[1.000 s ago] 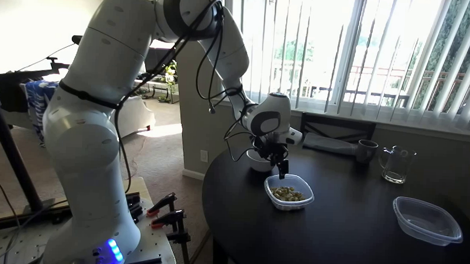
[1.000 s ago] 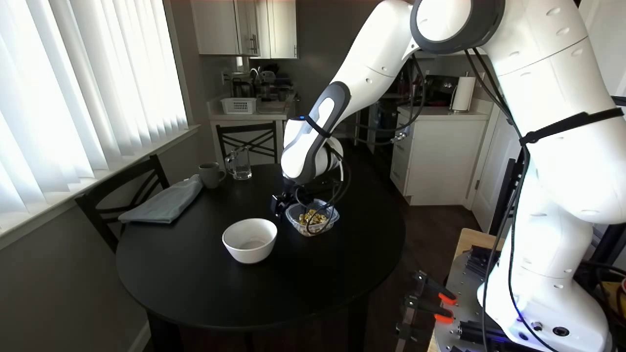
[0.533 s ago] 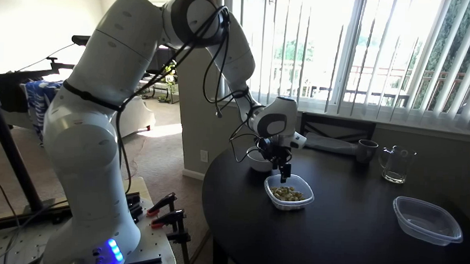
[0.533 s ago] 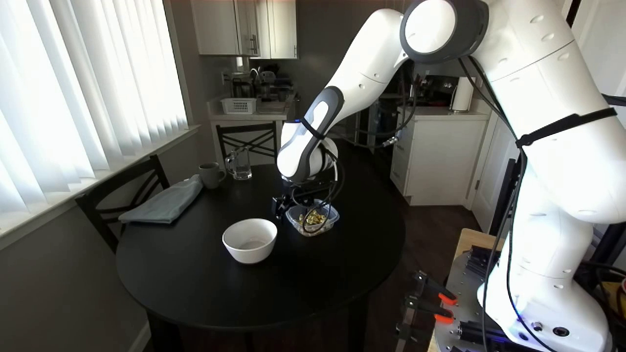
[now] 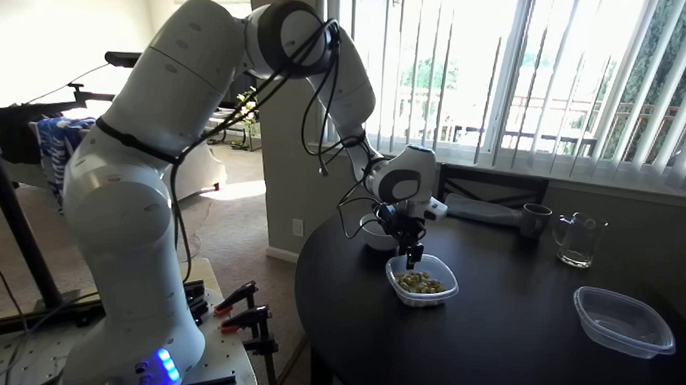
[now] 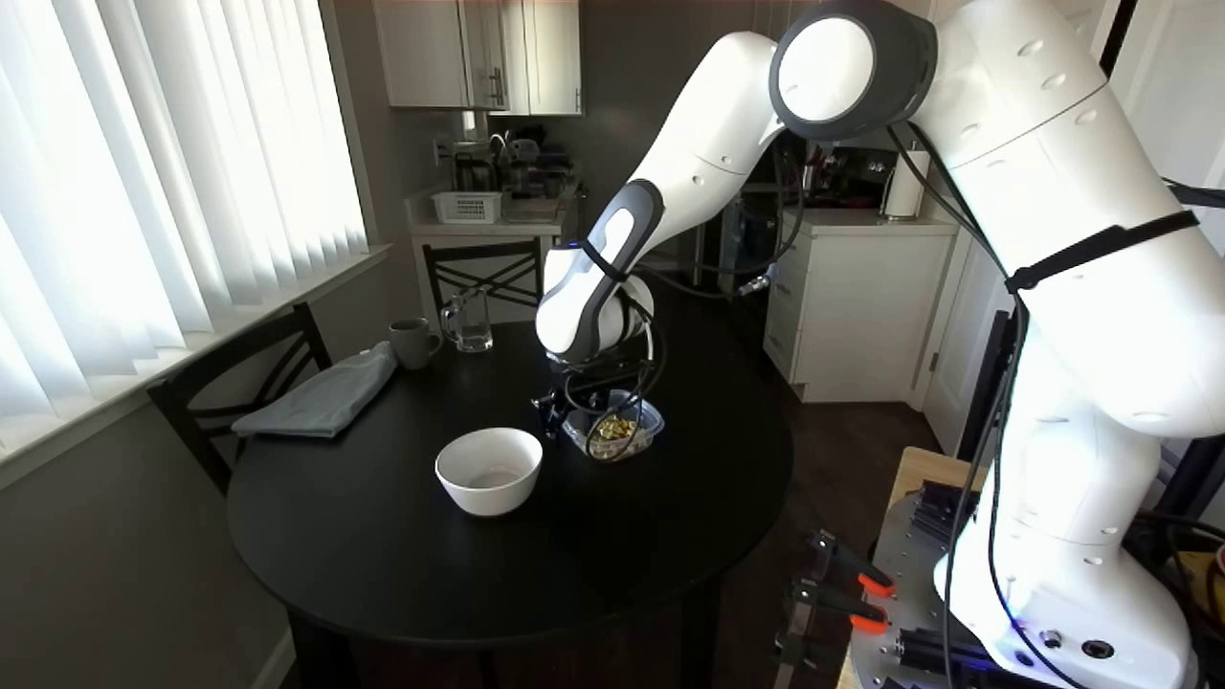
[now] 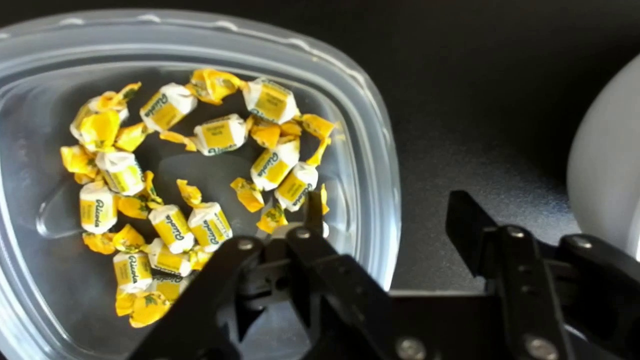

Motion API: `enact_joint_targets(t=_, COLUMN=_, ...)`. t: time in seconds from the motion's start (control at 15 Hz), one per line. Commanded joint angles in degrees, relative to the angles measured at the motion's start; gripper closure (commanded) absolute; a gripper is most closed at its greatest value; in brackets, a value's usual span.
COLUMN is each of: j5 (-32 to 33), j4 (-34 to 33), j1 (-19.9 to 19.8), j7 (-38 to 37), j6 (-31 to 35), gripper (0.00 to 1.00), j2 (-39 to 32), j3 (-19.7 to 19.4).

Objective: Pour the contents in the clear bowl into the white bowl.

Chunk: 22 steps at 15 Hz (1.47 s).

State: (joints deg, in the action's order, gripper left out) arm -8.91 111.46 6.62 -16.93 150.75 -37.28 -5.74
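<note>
Evidently, the end effector (image 7: 386, 210) stands with its fingers (image 7: 467, 225) wide apart, straddling the wall of the clear bowl (image 7: 375, 150) on the side facing the white bowl (image 6: 488, 493); presumably that wall is to be pinched for lifting. The wrapped sweets (image 7: 190, 194) lie loose inside, so a tilt should free them, though one beside the inner finger may get trapped. The white bowl sits upright nearby, for what should be a short carry. Both bowls rest on a dark, rounded table (image 6: 574, 565). Farther off are a second clear tub (image 5: 623, 329), a folded cloth (image 6: 321, 394), a grey mug (image 6: 412, 343) and a glass mug (image 6: 471, 330); beyond, window blinds (image 6: 191, 172), a chair (image 6: 483, 252) and kitchen cabinets (image 6: 857, 316).
</note>
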Motion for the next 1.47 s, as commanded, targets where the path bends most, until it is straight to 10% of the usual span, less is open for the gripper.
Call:
enact_joint_targets(t=0.0, j5=0.2, j4=-0.6, j1=-1.0, j7=-1.2, j6=-1.1, gripper=0.64, j2=-0.1, j3=1.0)
enact_joint_targets(t=0.4, j5=0.8, j4=2.1, j1=0.9, j7=-4.8, j6=2.7, gripper=0.98, j2=1.3, j3=-0.6)
enact_joint_targets(t=1.13, j5=11.2, j4=5.1, j1=18.5, j7=-33.4, j6=8.4, gripper=0.99, j2=0.6, j3=-19.2)
enact_joint_targets(t=1.4, j5=16.2, j4=8.3, j1=20.2, j7=-35.9, j6=5.7, gripper=0.99, j2=3.5, j3=-19.4)
